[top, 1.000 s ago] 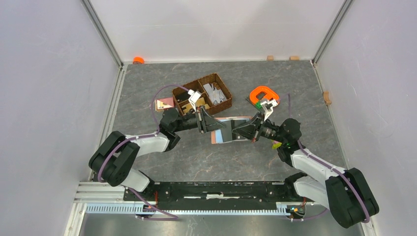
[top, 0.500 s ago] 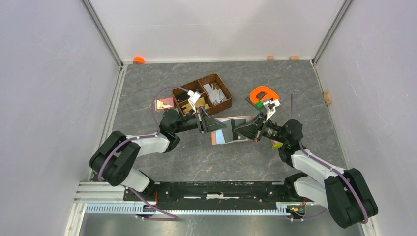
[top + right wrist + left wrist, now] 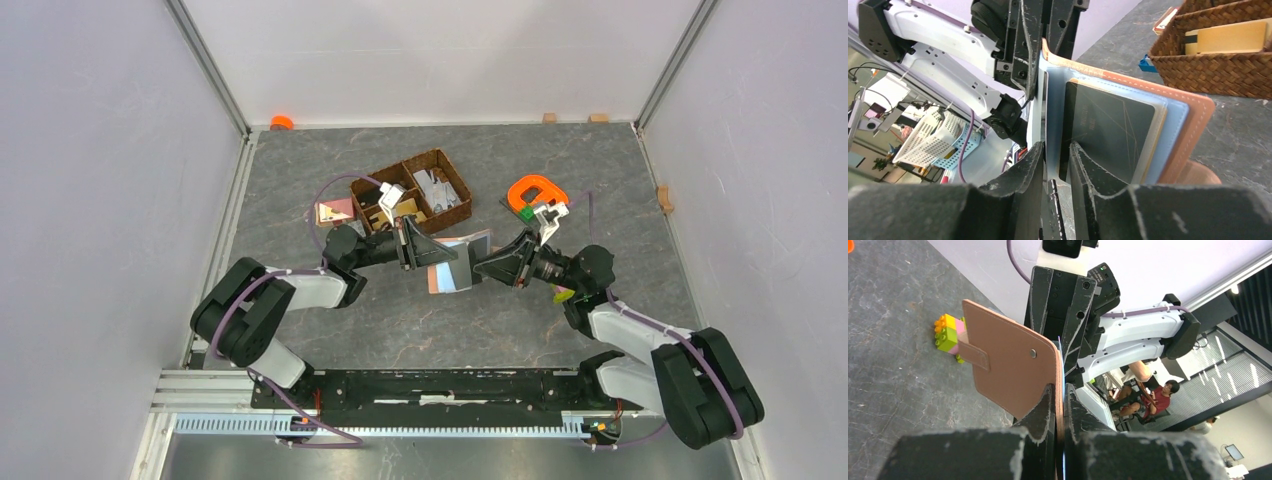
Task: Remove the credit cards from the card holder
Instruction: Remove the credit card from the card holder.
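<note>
Wicker basket (image 3: 440, 156) and orange clamp (image 3: 530, 181) sit apart on grey table (image 3: 400, 320).

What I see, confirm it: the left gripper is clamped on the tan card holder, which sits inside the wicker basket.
Not inside. The left gripper is clamped on the card holder, but it is held up outside the wicker basket, as the top external view shows.

1. We take this for a robotics lab cell: plain white panel walls (image 3: 440, 60) framed by aluminium corner posts (image 3: 208, 68) enclose a grey stone-patterned tabletop (image 3: 400, 320)
2. A slotted aluminium rail (image 3: 400, 425) along the near edge carries two black-and-white robot arms (image 3: 305, 290) set side by side
3. Past the cell we glimpse a seated person in a red shirt (image 3: 1162, 396), dark slatted blinds (image 3: 1233, 375) and white plastic baskets (image 3: 923, 137)
</note>
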`<state>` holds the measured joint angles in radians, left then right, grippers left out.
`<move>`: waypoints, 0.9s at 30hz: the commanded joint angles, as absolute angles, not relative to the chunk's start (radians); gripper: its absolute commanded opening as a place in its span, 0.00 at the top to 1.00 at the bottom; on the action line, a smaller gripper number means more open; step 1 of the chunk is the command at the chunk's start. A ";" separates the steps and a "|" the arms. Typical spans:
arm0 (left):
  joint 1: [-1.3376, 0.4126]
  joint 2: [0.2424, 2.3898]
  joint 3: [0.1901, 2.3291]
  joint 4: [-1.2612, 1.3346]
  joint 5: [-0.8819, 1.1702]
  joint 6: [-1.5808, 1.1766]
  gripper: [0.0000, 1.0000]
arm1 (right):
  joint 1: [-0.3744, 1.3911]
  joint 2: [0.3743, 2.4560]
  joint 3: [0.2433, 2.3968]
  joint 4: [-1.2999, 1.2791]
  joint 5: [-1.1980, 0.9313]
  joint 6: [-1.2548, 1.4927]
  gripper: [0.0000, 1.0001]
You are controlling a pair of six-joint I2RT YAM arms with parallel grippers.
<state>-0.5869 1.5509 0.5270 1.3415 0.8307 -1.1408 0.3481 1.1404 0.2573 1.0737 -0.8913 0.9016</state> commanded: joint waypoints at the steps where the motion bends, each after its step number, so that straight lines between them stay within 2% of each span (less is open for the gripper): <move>1: -0.601 1.553 0.543 1.473 0.867 -1.199 0.98 | 0.367 1.125 0.261 1.160 -0.905 0.908 0.73; 5: -0.595 1.557 0.543 1.470 0.861 -1.202 0.97 | 0.370 1.132 0.265 1.147 -0.905 0.908 0.98; 6: -0.591 1.557 0.541 1.470 0.859 -1.203 0.97 | 0.369 1.132 0.265 1.150 -0.905 0.913 1.00; 12: -0.546 1.524 0.492 1.470 0.815 -1.198 0.85 | 0.317 1.100 0.246 1.056 -0.848 0.871 1.00; 19: -0.511 1.486 0.461 1.423 0.782 -1.175 0.86 | 0.266 1.095 0.224 1.037 -0.822 0.869 1.00; 21: -0.506 1.476 0.458 1.391 0.772 -1.160 0.89 | 0.265 1.095 0.228 1.027 -0.820 0.859 1.00; 25: -0.467 1.385 0.419 1.248 0.711 -1.092 0.96 | 0.264 1.079 0.251 0.958 -0.799 0.804 1.00; 27: -0.445 1.296 0.407 1.062 0.648 -1.017 0.98 | 0.267 1.064 0.286 0.866 -0.764 0.726 1.00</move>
<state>-0.4835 1.4452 0.4278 1.2663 0.7544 -1.1423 0.2672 1.0958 0.2314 0.9825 -0.8261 0.8494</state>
